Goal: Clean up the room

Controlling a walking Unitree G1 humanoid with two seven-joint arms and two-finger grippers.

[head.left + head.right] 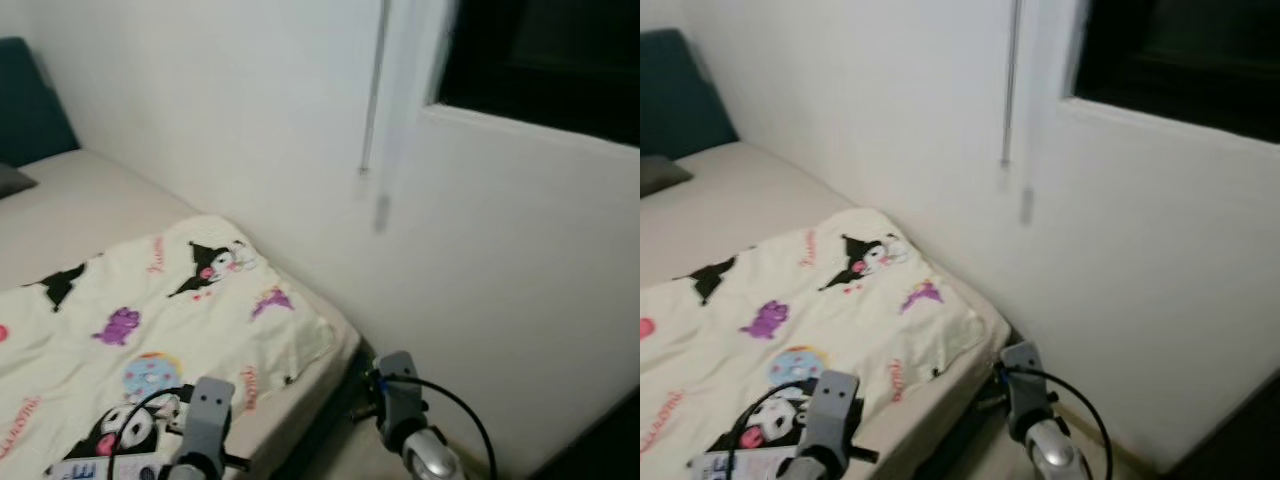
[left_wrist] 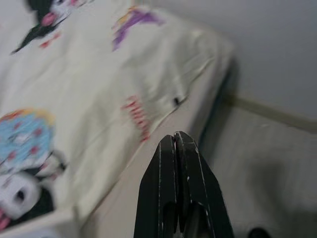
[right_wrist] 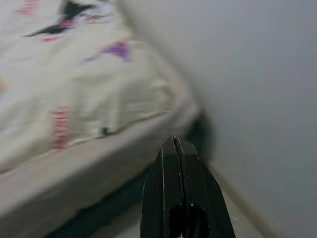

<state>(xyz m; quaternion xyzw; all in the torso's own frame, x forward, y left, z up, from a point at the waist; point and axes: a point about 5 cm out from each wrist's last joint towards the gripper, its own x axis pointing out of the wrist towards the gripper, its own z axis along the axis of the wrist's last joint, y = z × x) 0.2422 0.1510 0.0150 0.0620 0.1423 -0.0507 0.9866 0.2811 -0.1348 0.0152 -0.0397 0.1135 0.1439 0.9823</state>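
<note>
Left hand [image 2: 174, 141] and right hand [image 3: 175, 146], both clenched and carrying nothing, hang low at the foot of the bed [image 1: 300, 400], apparently in transit. The cartoon-print blanket [image 1: 170, 320], a likely tidying target, lies spread over the mattress beside the wall [image 1: 480, 280].

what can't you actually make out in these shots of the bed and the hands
- White item at the blanket's near edge: cut off by the left eye view's bottom edge.
- Window: dark, nothing readable.
- Under the bed: in shadow in the right wrist view.
- Blanket prints: blurred in the left wrist view.
</note>
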